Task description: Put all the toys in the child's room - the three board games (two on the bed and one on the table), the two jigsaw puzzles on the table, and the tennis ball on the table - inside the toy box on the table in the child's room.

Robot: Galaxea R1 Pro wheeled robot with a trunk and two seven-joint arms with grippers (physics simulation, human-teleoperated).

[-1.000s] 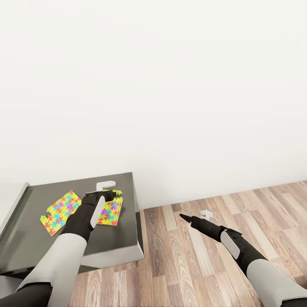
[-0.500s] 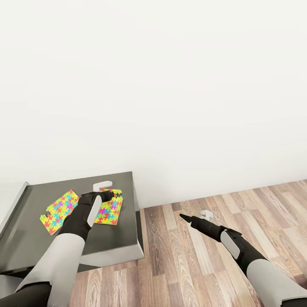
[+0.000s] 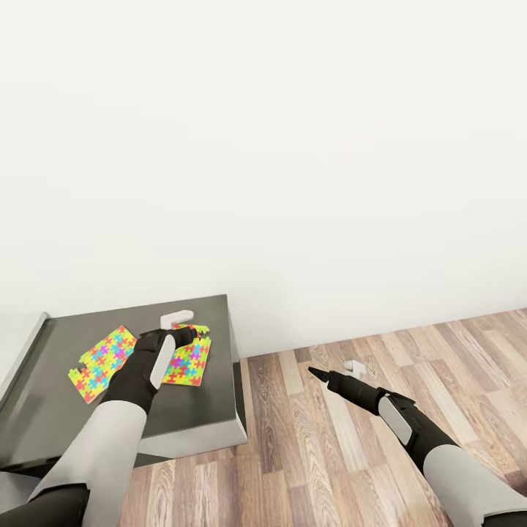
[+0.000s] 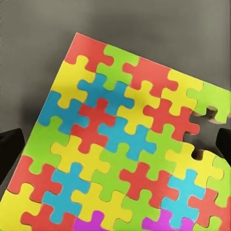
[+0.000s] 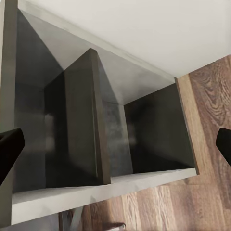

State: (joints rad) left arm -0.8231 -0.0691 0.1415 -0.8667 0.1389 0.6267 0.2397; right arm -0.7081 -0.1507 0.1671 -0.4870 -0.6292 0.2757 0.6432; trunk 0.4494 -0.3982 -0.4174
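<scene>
Both arms share one build. The left arm (image 3: 117, 432) has a smooth pale grey upper segment that narrows into a matte black forearm, and a long white oval panel runs along that black part near the wrist. The right arm (image 3: 432, 446) has the same pale grey shell, then a black forearm with a white oval inlay, tapering to a slim black pointed tip. Where grey meets black, the joint shows as a clean curved seam. In both wrist views the pincer fingers (image 5: 9, 149) appear as plain matte black blocks at the picture's sides.
</scene>
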